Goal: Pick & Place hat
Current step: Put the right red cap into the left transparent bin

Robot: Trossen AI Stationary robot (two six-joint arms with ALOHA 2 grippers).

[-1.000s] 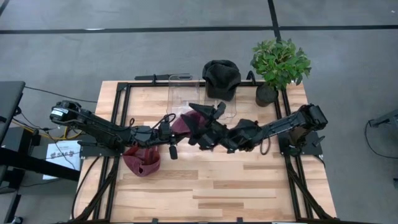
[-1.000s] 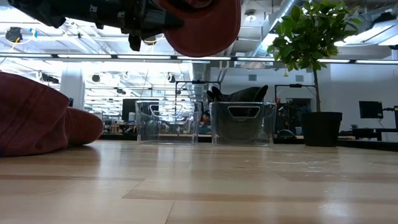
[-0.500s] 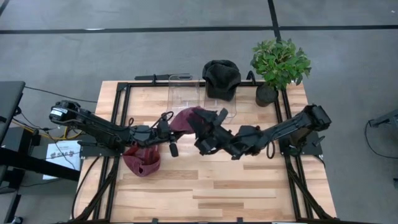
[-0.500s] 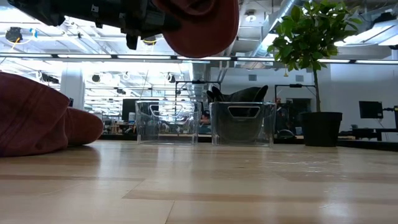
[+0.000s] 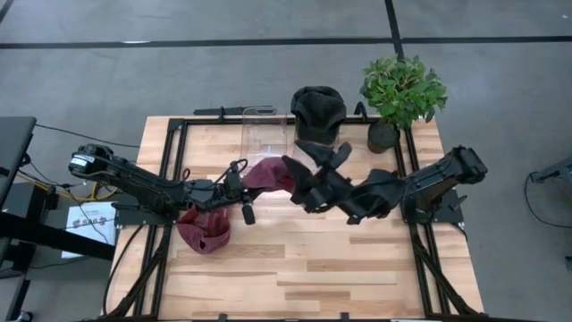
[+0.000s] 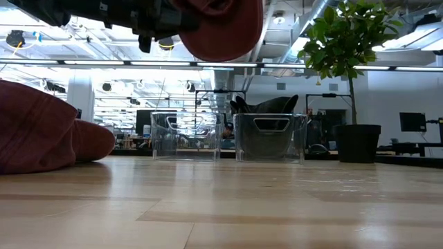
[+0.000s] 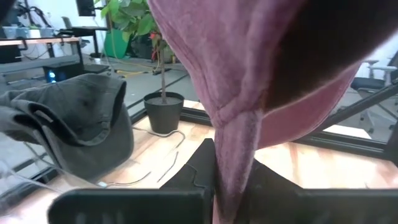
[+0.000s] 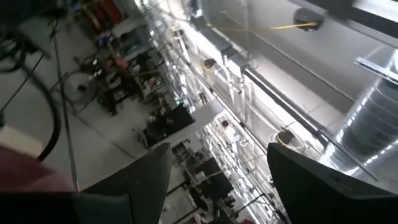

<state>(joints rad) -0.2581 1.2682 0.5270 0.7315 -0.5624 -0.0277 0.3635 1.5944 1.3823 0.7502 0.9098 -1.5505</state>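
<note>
A maroon hat (image 5: 270,173) hangs in the air over the table's middle, held by my left gripper (image 5: 243,184), which reaches in from the left. The low view shows this hat (image 6: 223,26) high above the wood. My right gripper (image 5: 326,152) stands just to the hat's right, open and tipped upward, its fingers (image 8: 146,180) spread against the ceiling. A second maroon hat (image 5: 204,231) lies on the table near the left arm. A dark hat (image 5: 318,111) sits on top of a clear bin at the far edge. My left gripper (image 7: 233,186) pinches a narrow fold at the maroon hat's rim (image 7: 233,146) between its two fingers (image 7: 199,171). The fingers come in about level from the table's left. The hat is lifted clear of the table and spreads out beyond the fingertips.
An empty clear bin (image 5: 264,132) stands beside the one under the dark hat, both at the far edge. A potted plant (image 5: 402,93) occupies the far right corner. Bare wood (image 5: 340,268) stretches across the near half of the table.
My right gripper has drawn back from the maroon hat toward the table's right and tipped its fingers upward. The hat stays held up by my left gripper, now uncovered on its right side.
</note>
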